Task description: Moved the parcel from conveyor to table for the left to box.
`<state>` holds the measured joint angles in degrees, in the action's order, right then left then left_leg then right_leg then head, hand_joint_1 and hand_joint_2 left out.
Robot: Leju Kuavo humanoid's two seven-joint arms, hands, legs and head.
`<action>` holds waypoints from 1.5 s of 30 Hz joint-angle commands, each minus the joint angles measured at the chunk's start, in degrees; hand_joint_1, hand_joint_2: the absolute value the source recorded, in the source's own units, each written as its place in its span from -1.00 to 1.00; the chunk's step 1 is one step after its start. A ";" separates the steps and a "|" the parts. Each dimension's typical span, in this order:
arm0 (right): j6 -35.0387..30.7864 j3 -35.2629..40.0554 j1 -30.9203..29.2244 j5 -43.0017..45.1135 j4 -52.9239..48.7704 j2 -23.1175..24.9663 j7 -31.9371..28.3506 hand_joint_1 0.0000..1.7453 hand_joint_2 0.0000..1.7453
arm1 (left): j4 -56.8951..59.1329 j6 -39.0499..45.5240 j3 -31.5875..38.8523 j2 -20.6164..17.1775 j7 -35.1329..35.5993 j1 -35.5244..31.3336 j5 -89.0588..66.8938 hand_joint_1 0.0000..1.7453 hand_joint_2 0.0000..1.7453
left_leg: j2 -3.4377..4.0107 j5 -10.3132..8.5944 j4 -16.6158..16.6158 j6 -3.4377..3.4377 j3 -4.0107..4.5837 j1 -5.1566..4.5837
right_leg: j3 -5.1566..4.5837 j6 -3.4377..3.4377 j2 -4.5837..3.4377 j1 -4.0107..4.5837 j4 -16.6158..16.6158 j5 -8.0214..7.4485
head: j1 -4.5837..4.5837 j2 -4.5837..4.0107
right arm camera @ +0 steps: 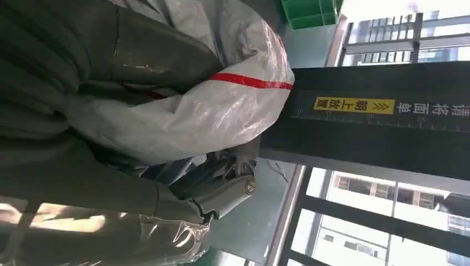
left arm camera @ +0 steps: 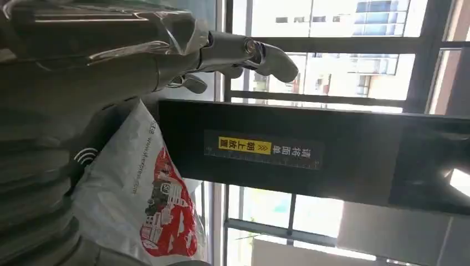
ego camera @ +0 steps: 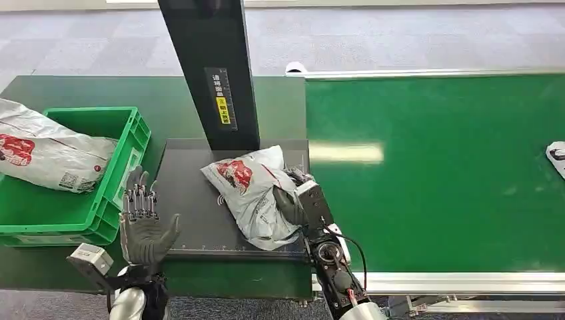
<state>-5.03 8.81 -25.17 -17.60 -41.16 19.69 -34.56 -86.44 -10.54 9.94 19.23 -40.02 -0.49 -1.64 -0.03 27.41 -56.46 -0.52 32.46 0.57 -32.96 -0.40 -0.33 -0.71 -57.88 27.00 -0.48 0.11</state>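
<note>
A white plastic parcel (ego camera: 250, 190) with a red print lies on the black scale plate (ego camera: 193, 213) in front of the dark post. My right hand (ego camera: 293, 203) grips its right side, thumb on top; up close the hand (right arm camera: 127, 127) wraps the white bag (right arm camera: 221, 105). My left hand (ego camera: 143, 223) hovers open, palm up, at the plate's left edge, apart from the parcel. In the left wrist view the hand's fingers (left arm camera: 244, 55) are spread above the parcel (left arm camera: 144, 194).
A green crate (ego camera: 80, 193) at the left holds another white parcel (ego camera: 46, 153). The dark post (ego camera: 213, 73) with a yellow label rises behind the plate. The green conveyor belt (ego camera: 440, 173) runs to the right, with a further parcel (ego camera: 556, 157) at its far right edge.
</note>
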 commanded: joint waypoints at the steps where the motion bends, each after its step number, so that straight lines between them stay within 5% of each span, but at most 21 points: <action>1: 0.05 1.05 -2.96 0.19 4.86 -0.28 0.22 1.00 1.00 | 4.16 0.17 -0.64 -1.56 0.02 -1.57 0.09 -1.00 1.00 | -0.01 -0.02 0.06 0.02 -0.06 0.00 | 0.08 0.02 0.03 0.02 0.08 -0.02 | 0.02 0.02; 5: 0.22 1.03 -3.37 0.07 5.42 -0.32 0.44 0.88 1.00 | 4.17 0.09 -0.73 -1.72 0.02 -1.45 0.20 -1.00 1.00 | 0.01 -0.01 0.05 0.02 -0.05 -0.02 | 0.06 0.01 0.02 -0.01 0.05 -0.01 | 0.02 0.00; 6: 0.15 0.98 -3.56 -0.10 5.94 -0.39 0.74 0.54 1.00 | 4.35 0.11 -0.86 -1.78 0.02 -1.54 0.21 -1.00 1.00 | 0.02 -0.03 0.08 0.03 -0.09 0.02 | 0.11 0.02 0.01 0.03 0.12 -0.04 | 0.00 0.02; 7: 0.05 0.97 -3.59 -0.16 6.02 -0.37 0.82 -0.42 1.00 | 4.40 0.11 -0.88 -1.78 0.02 -1.56 0.21 -1.00 1.00 | 0.01 -0.02 0.05 0.02 -0.05 -0.01 | 0.06 0.02 0.01 0.00 0.05 -0.02 | 0.02 0.02; 8: 0.06 0.89 -3.46 -0.17 6.26 -0.48 0.84 -0.96 1.00 | 4.82 0.05 -0.96 -1.84 0.02 -1.67 0.19 -1.00 1.00 | 0.00 -0.02 0.04 0.01 -0.04 -0.01 | 0.05 0.02 0.02 0.00 0.04 -0.01 | 0.02 0.02; 22: -0.63 5.66 -0.13 -4.00 0.47 0.31 -0.80 -1.00 1.00 | 2.66 2.33 -0.60 -2.99 0.02 1.11 0.42 -1.00 1.00 | 0.10 0.02 0.07 0.01 -0.10 0.00 | 0.07 0.03 -0.06 0.02 0.07 0.00 | 0.00 0.00; 25: -1.99 5.89 9.43 -3.34 -17.71 -1.60 -1.11 -1.00 1.00 | 2.70 2.57 0.15 -2.49 0.02 2.75 -0.18 -1.00 1.00 | 0.02 0.01 0.09 0.01 -0.08 0.01 | 0.10 0.03 0.01 0.03 0.10 0.00 | 0.00 0.02; 28: -3.52 2.52 12.28 -1.02 -24.26 -3.11 0.29 -1.00 1.00 | 1.61 1.95 0.36 -2.14 0.02 4.45 0.11 -1.00 1.00 | -0.22 0.00 0.12 0.03 -0.10 0.02 | 0.21 0.02 0.26 0.03 0.16 0.07 | 0.00 0.00; 32: -8.93 -1.69 13.06 0.65 -25.39 -2.83 -2.03 -1.00 1.00 | 1.21 0.52 -0.41 -1.62 0.02 4.41 -0.24 -1.00 1.00 | -0.08 0.04 0.04 0.03 -0.03 0.00 | 0.06 0.01 0.11 0.01 0.07 0.05 | -0.02 0.00; 45: -9.70 -3.74 14.80 2.61 -27.41 -2.18 -3.71 -1.00 1.00 | 9.24 0.15 -7.48 -3.08 0.02 1.42 -3.43 -1.00 1.00 | -0.12 0.01 0.11 0.02 -0.12 0.01 | 0.15 0.02 0.16 0.02 0.16 0.01 | 0.02 0.02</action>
<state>-14.58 7.50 -10.90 -15.45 -66.80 18.27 -38.18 -85.05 -9.35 5.84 18.05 -40.02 3.17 -4.13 -0.03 27.45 -56.47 -0.52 32.44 0.56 -32.97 -0.40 -0.32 -0.72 -57.86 27.01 -0.46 0.13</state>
